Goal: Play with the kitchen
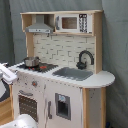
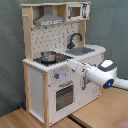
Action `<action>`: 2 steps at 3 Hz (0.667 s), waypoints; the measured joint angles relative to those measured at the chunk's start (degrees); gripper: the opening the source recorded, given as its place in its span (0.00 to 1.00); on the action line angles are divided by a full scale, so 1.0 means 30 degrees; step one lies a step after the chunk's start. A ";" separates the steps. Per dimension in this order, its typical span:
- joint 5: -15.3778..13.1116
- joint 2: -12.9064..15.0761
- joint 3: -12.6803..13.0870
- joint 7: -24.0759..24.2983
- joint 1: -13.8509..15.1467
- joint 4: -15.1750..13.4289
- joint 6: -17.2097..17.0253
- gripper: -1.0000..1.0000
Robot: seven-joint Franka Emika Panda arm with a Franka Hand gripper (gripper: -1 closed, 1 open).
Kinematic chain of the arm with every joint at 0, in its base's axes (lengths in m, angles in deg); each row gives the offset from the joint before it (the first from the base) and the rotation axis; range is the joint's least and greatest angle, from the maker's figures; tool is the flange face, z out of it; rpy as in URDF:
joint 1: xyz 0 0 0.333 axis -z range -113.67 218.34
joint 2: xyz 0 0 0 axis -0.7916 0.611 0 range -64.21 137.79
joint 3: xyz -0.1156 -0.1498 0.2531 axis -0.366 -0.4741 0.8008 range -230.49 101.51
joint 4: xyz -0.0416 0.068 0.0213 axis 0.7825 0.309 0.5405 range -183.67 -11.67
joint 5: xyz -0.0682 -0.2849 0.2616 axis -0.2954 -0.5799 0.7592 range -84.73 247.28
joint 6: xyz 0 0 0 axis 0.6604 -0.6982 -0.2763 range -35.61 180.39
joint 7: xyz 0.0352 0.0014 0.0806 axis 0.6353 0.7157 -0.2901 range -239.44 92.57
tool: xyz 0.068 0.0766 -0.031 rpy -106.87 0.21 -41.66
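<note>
The tall white and light-wood toy kitchen [image 1: 62, 70] [image 2: 60, 60] stands on wooden tabletops [image 2: 30, 120] before a grey curtain [image 2: 110, 25]. A small metal pot [image 1: 31, 61] [image 2: 48, 56] sits on its stovetop, beside the grey sink [image 1: 74, 73] with a black curved faucet [image 1: 85, 58] [image 2: 74, 39]. Beside the grey hood [image 1: 40, 27], a microwave [image 1: 72, 22] fills the top shelf. The white robot arm [image 2: 97, 75] reaches toward the kitchen's front by the stovetop edge; whether its fingers are open, I cannot tell.
</note>
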 joint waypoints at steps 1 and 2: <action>0.0003 0.0001 0.0571 0.1689 -0.0862 -0.1044 0.0051 1.00; 0.0003 0.0002 0.1100 0.3448 -0.1463 -0.2126 0.0321 1.00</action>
